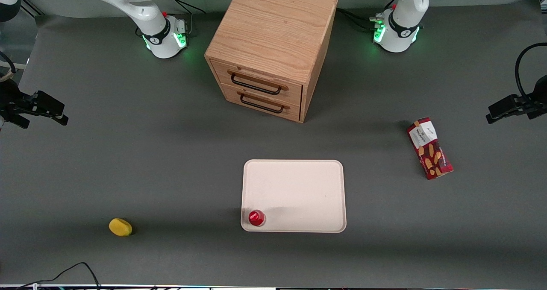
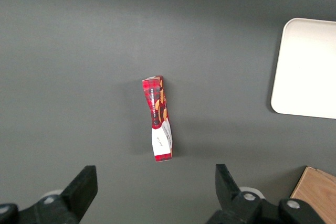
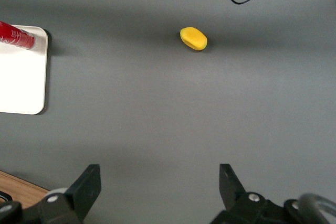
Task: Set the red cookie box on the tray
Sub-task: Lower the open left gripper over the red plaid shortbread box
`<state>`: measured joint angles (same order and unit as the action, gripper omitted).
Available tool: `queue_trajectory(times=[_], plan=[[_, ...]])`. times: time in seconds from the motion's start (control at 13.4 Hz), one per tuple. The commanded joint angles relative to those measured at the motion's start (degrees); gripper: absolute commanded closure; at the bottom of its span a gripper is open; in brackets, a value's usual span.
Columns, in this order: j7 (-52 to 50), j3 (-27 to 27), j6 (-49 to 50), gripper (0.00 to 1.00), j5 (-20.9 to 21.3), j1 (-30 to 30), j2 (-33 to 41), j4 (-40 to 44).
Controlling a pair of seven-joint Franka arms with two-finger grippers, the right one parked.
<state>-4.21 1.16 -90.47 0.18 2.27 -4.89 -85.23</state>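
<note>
Open gripper (image 2: 156,192) above red cookie box (image 2: 158,119); tray (image 1: 295,183) apart.

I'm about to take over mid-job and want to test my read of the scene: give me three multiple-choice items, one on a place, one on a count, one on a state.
1. Where does the red cookie box lie?
A. on the tray
B. on the table, toward the working arm's end
C. on top of the cabinet

2. How many drawer handles show on the wooden cabinet?
A. one
B. two
C. three

3. What is the state of the gripper?
A. open, above the box, holding nothing
B. shut on the box
C. shut on the yellow object

Answers:
1 B: the box rests on bare table, apart from the tray.
2 B: two black handles, one above the other.
3 A: the fingers stand wide apart with the box below them.
</note>
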Motion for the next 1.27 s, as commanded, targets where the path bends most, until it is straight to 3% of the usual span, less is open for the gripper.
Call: queue_trajectory(times=[0.0,0.45,0.82,1.19], plan=[[1.1,-0.4,1.8,0.0,-0.4,-0.5,-1.2,2.3],[1.4,-0.3,5.4,0.0,0.4,-1.7,-2.1,2.6],[0.8,-0.6,-11.1,0.0,0.3,-1.4,-2.3,-15.9],[0.6,-1.7,-25.2,0.0,-4.4,-1.0,-5.5,-26.8]])
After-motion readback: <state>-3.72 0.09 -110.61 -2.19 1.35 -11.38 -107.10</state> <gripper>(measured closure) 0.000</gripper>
